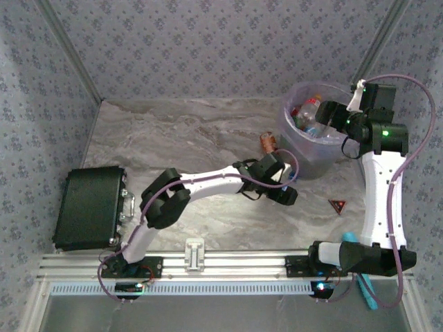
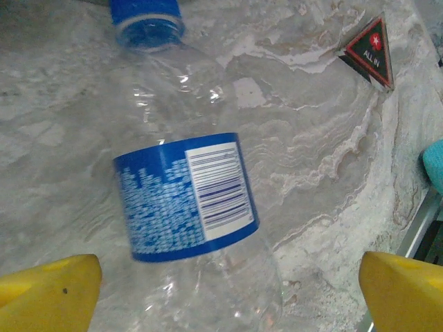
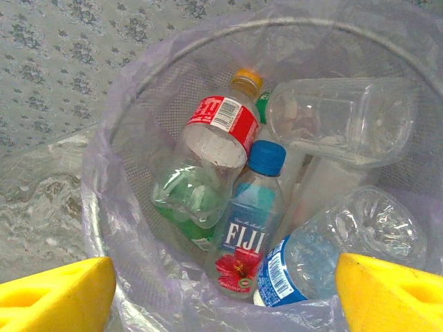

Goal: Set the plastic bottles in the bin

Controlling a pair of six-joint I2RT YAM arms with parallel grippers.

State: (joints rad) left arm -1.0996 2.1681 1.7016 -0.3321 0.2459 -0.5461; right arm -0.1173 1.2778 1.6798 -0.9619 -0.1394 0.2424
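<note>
Two grippers were both spread wide, and neither one pinched anything. The left gripper hung over the middle of the table with its yellow fingers far apart. Under it a clear bottle with a blue label and a blue cap lay on its side on the table. It was between the fingers, but they did not touch it. A little red triangle lay on the table to its right. A brown bottle lay just left of the bin, which stood at the far right. The right gripper hung over the bin. Inside the bin lay a red-label bottle, a green bottle, a Fiji bottle, a big see-through bottle and a crushed bottle. A black case sat at the left.
</note>
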